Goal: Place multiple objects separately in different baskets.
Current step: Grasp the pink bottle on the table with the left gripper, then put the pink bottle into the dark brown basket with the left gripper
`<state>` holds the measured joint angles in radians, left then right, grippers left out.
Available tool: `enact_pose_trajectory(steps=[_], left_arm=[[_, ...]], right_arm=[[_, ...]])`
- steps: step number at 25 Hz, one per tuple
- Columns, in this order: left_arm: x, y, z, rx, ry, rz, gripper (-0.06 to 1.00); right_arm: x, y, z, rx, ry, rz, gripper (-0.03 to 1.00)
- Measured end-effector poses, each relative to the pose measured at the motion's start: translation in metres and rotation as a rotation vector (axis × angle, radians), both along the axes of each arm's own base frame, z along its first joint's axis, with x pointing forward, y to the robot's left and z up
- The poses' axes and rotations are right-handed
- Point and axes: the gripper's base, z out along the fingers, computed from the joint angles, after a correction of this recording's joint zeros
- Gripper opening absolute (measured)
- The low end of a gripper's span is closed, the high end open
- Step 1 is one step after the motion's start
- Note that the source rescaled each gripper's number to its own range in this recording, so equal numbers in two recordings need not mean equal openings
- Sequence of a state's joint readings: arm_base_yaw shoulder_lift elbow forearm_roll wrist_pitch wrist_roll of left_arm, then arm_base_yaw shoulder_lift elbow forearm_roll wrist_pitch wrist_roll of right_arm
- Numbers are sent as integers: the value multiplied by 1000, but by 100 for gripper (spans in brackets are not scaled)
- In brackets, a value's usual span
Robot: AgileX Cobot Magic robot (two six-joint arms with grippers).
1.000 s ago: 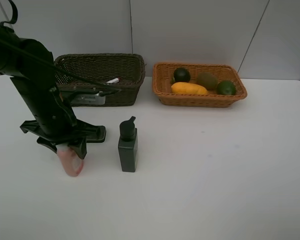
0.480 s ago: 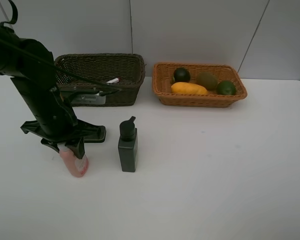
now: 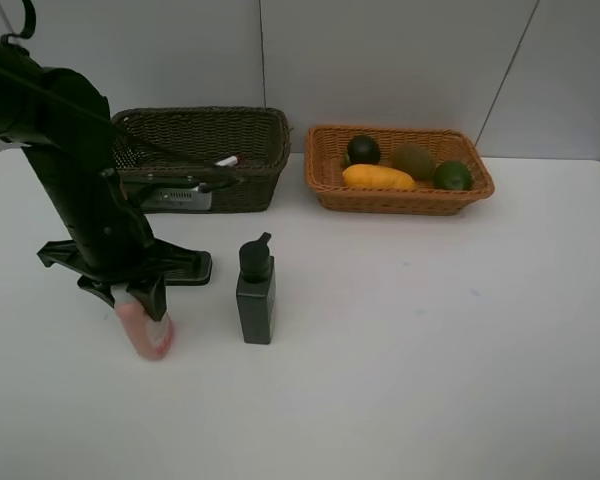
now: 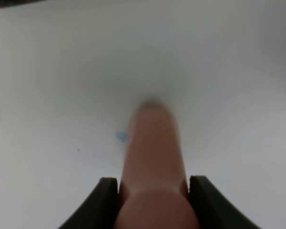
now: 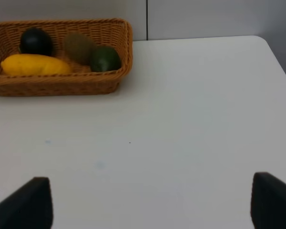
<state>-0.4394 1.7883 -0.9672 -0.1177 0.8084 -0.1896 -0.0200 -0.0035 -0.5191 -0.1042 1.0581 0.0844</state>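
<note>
Left gripper (image 4: 153, 192): black fingers clamped on the smooth, rounded pink bottle (image 4: 152, 143), which is tilted with its base at the white table (image 3: 430, 350).
Black pump bottle (image 3: 255, 295): boxy, upright, just beside it.
Right gripper (image 5: 152, 205): fingers wide apart, holding nothing.
Dark basket (image 3: 250, 185): deep woven wicker, with the white marker (image 3: 226, 160) inside.
Orange basket (image 3: 400, 200): shallow wicker holding the yellow mango (image 3: 378, 178), green lime (image 3: 452, 176), brown kiwi (image 3: 413, 160) and dark mangosteen (image 3: 363, 150).
</note>
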Motion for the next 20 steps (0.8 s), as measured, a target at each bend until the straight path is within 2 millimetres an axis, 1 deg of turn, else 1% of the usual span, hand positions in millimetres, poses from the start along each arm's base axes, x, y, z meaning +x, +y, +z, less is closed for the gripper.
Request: enact_pose_trajectory(steps=[5,9,17,20], left_arm=[[14,-7,25,-4,15,-12,30],[28,-14,50,-18,-14,-32,30],[63,-22,113,-44,-211,-111,30],[75,-20,135,-46,-300,-138,30]], right_arm=[[0,0,0,0,0,0,100],[0,0,0,0,0,0,100],[0,0,0,0,0,0,100],[0,0,0,0,0,0,100]])
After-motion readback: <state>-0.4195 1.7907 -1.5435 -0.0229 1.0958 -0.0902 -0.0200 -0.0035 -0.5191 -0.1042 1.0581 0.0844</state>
